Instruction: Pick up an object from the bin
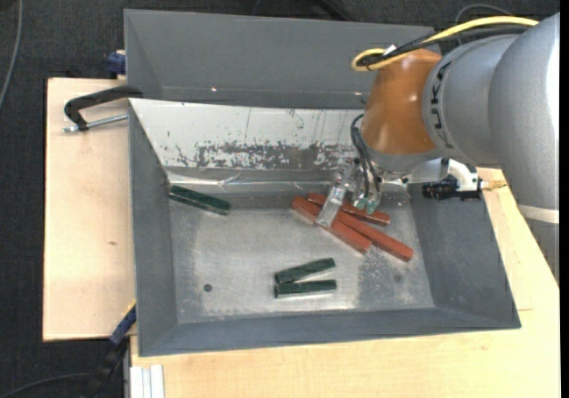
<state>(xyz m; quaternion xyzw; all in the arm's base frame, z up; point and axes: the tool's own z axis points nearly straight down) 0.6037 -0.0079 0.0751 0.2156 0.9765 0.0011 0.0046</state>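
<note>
At back-right of the bin (267, 59) floor, the arm (502, 85) comes in from the right, its big grey link crossing over the right wall. The orange wrist cover (400, 112) sits above the bin's rear-right part, w/ a yellow cable (427, 36) looping over its top. Wrist points down and slightly twd the left, so the gripper (349, 205) hangs low, near the foot of the back wall.

Claw looks released: two fingers (332, 207) stand apart, the left one tilted, the right one more upright w/ a teal bit at its tip. Tips are down at floor level, right on the heap of red bars (369, 234).

Red bars: a few long flat sticks lying crossed and overlapping, approx diagonal, running from just left of the claw down to the right twd the right wall. One bar end pokes out just left of the left finger; the others lie just below and right of the claw. Can't tell whether the tips actually touch a bar.

Elsewhere, well apart from the claw: a pair of green bars (305, 278) side by side near the front-centre, and a single green bar (200, 201) at the left by the back wall.
</note>
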